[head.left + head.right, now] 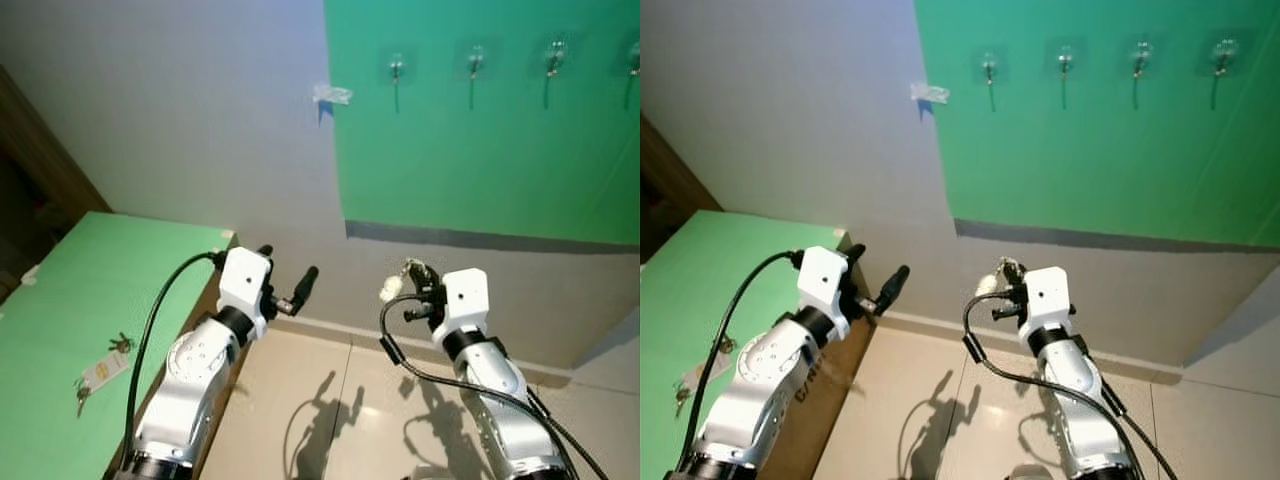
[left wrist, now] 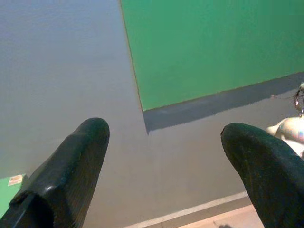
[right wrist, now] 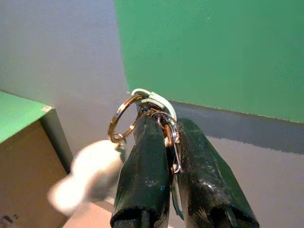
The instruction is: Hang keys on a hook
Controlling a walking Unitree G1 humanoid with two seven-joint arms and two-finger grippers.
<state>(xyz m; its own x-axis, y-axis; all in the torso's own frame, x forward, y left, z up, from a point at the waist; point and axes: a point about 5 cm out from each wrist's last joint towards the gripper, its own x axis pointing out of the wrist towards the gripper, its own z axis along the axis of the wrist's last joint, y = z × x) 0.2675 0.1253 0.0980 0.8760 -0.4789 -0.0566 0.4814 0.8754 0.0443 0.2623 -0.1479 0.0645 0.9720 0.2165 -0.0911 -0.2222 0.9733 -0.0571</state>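
A bunch of keys point(image 3: 124, 116) on a brass ring, with a white fob point(image 3: 90, 175) dangling from it, is pinched in my right gripper point(image 3: 164, 126). In the left eye view that gripper point(image 1: 420, 272) is raised in front of the grey wall, well below a row of several clear hooks point(image 1: 476, 62) stuck high on a green panel point(image 1: 480, 160). My left gripper point(image 1: 288, 268) is open and holds nothing, and it points at the wall beside the table. A second bunch of keys with a white tag point(image 1: 105, 368) lies on the green table top.
The green-topped table point(image 1: 90, 290) stands at my left, with its brown side point(image 1: 830, 380) next to my left arm. A scrap of clear tape point(image 1: 332, 95) sticks to the grey wall. Pale floor tiles point(image 1: 340, 400) lie between me and the wall.
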